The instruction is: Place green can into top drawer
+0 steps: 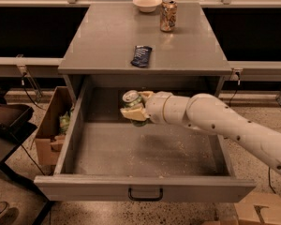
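Gripper [135, 113] over drawer [187, 187], green can [130, 98] half-hidden.

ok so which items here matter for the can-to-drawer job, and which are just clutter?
Job: green can; top drawer, open; gripper, jaws shut on the can, at the drawer's back.
Clutter: tan-orange can; white bowl; dark snack packet; cardboard box.

A: Where is the gripper [133, 112]?
B: Mid-view, at the tip of the white arm [225, 125], which stretches away from it rightward and downward.
A: Its state?
B: Fingers [132, 115] clamped on the green can [130, 98]; wrist roughly level.
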